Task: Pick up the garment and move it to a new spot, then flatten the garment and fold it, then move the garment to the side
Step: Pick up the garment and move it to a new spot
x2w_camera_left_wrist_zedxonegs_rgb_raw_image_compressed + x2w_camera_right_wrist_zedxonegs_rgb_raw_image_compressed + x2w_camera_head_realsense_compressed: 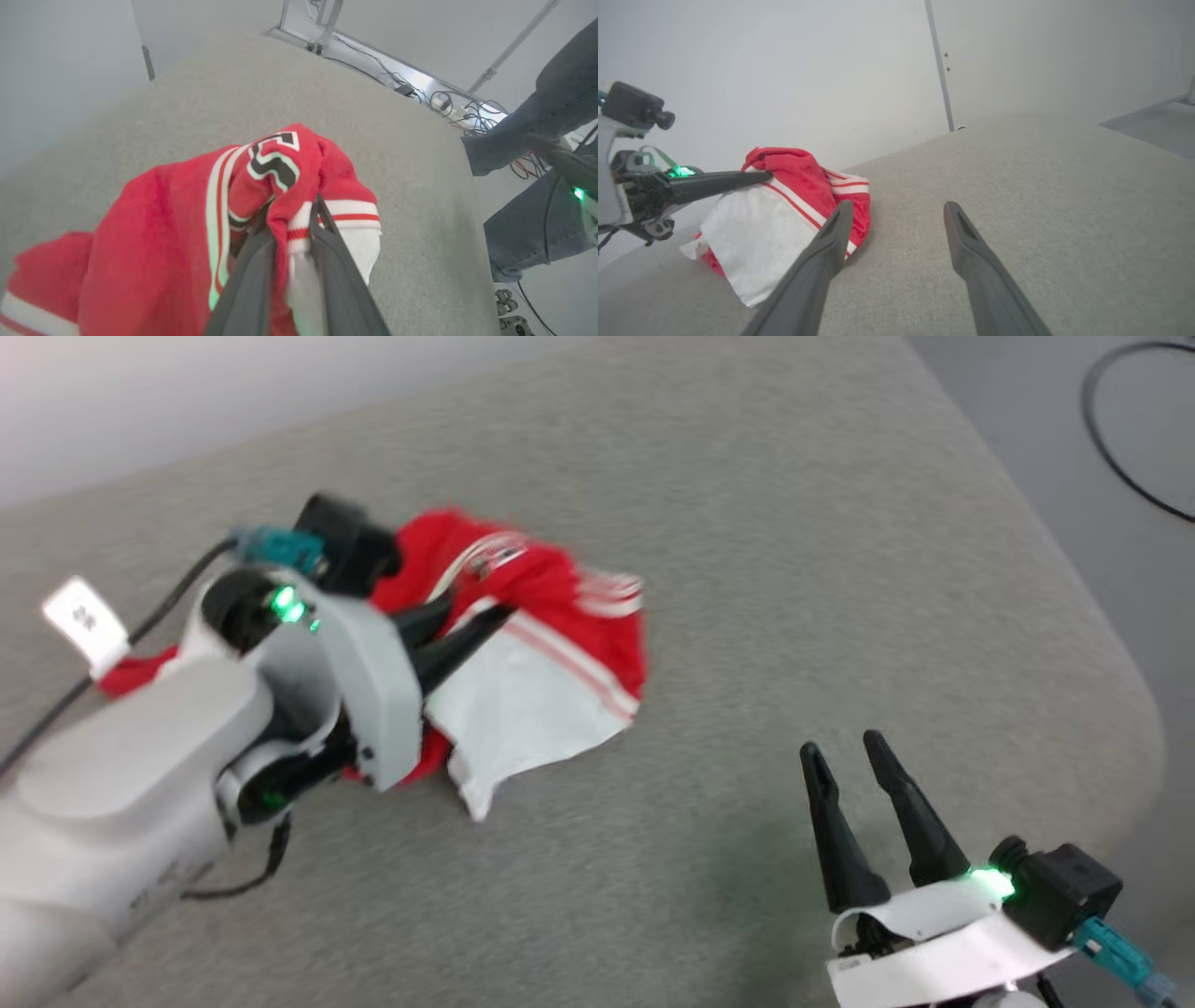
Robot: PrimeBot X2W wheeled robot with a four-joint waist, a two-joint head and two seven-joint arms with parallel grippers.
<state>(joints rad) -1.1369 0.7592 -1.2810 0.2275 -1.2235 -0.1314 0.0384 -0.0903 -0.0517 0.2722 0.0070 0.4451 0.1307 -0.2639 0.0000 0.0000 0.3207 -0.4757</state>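
Garment sits pinched at a bunched fold by the left gripper; right gripper gapes wide, empty. Such a small bite may slip during the carry.

head: above, facing down | left wrist: close on garment | right wrist: low, farther | shared: garment

I count one garment, caught between my two left fingers. My two right fingers stand off to its side. One grey surface lies beneath all four fingers. One person's two legs stand beyond my left fingers.
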